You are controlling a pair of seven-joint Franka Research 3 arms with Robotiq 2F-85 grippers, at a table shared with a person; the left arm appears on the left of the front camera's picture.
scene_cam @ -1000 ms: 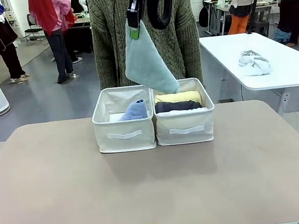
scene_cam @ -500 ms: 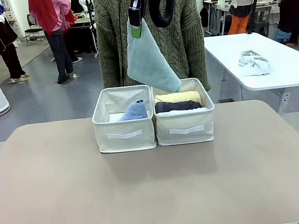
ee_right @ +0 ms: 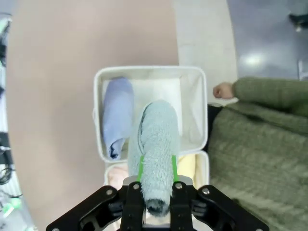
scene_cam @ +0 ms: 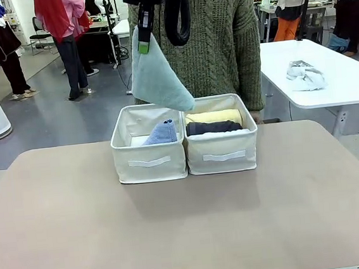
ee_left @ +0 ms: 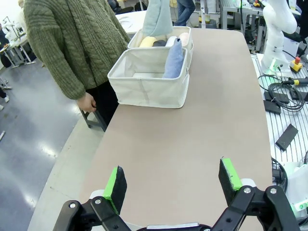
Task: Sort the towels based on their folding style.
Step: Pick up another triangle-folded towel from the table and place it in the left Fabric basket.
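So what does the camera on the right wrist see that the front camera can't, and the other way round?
Right wrist view alone: a look straight down into the left bin, showing bare floor beside the lavender towel, plus the person's hand.

Front view alone: the dark grey roll in the right bin, the bins' front handles, and a rag on another table.

Both: the right gripper shut on the pale towel, hanging over the left bin, and the person's green sweater.
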